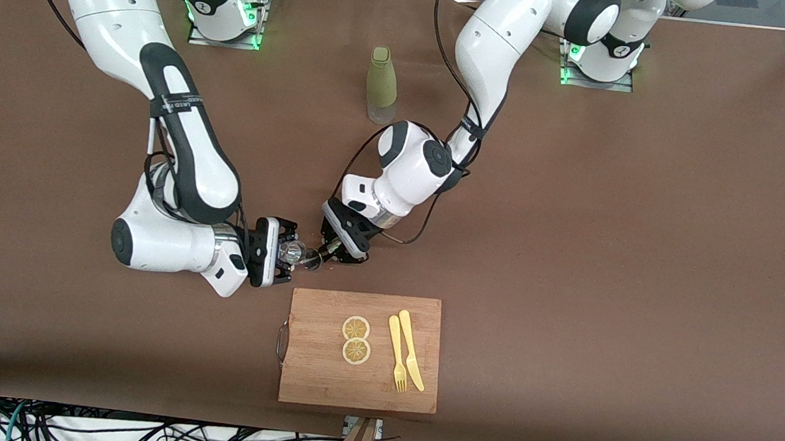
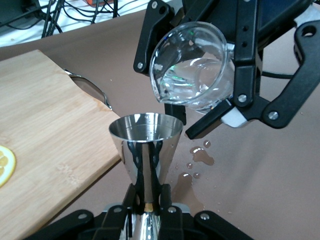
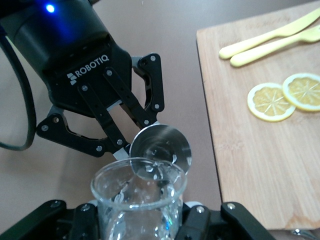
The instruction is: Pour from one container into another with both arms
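Observation:
My left gripper (image 1: 333, 249) is shut on the narrow waist of the silvery steel jigger (image 2: 146, 145), which it holds upright just above the table, mouth up. My right gripper (image 1: 286, 252) is shut on the small clear glass cup (image 2: 192, 70). The cup (image 1: 292, 251) is tipped on its side, its lip just above the jigger (image 1: 311, 261) rim. In the right wrist view the cup (image 3: 137, 200) sits between my fingers, with the jigger (image 3: 161, 150) and the left gripper right past its rim. Water glints inside the glass.
Spilled water drops (image 2: 200, 156) lie on the brown table under the cup. A wooden cutting board (image 1: 321, 385) lies nearer the front camera, carrying two lemon slices (image 1: 356, 339) and a yellow fork and knife (image 1: 404, 349). An olive-green bottle (image 1: 381, 84) stands between the arms' bases.

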You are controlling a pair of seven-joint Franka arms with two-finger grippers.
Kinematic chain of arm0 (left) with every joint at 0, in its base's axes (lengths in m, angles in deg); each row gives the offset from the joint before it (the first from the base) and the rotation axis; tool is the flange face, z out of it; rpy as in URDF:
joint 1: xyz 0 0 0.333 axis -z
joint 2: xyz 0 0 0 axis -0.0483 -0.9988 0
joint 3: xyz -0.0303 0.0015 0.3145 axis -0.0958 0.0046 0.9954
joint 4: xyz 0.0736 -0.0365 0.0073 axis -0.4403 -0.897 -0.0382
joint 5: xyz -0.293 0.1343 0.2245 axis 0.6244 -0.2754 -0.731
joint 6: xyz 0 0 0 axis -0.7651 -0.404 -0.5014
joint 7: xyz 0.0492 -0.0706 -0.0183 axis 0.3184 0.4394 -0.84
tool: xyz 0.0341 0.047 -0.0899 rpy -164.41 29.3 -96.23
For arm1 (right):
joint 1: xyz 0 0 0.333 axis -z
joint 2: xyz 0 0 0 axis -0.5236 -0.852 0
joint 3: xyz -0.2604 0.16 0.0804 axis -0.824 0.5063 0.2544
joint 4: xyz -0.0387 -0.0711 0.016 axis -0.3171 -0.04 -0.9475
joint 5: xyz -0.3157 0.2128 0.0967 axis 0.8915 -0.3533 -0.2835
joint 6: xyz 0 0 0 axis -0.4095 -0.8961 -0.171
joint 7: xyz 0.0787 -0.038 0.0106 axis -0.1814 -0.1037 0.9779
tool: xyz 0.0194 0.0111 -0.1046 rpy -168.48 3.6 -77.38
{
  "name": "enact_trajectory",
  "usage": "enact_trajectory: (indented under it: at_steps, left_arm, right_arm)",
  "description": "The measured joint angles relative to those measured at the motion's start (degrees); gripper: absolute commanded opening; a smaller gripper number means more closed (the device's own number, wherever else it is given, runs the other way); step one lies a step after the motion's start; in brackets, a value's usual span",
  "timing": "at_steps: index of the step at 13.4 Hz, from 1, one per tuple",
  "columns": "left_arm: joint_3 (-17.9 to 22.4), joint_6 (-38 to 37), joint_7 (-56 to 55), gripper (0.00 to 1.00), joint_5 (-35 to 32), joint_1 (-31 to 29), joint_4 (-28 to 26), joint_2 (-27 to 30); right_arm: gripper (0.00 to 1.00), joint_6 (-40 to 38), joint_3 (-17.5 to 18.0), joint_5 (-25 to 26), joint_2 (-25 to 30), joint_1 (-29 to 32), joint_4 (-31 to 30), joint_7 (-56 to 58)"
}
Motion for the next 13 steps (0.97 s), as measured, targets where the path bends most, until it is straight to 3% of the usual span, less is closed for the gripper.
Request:
enact_trajectory:
  at_steps: [6,9,13]
  left_arm:
    - [0.3,0.0,1.7,0.00,0.0,-0.1,0.1,0.5]
    - [0.3,0.0,3.2,0.00,0.0,-1.5,0.3,1.4]
    - [-6.1,-2.7,12.0,0.00,0.0,-9.4,-0.5,4.7]
  right_arm:
    - [0.22,-0.6,-0.1,-11.4,-0.4,4.0,-1.3,8.5]
    - [0.22,-2.3,-0.2,-13.7,-0.6,5.8,-1.8,12.2]
    - [0.22,-5.4,-0.7,-13.8,-0.6,8.5,-2.5,18.2]
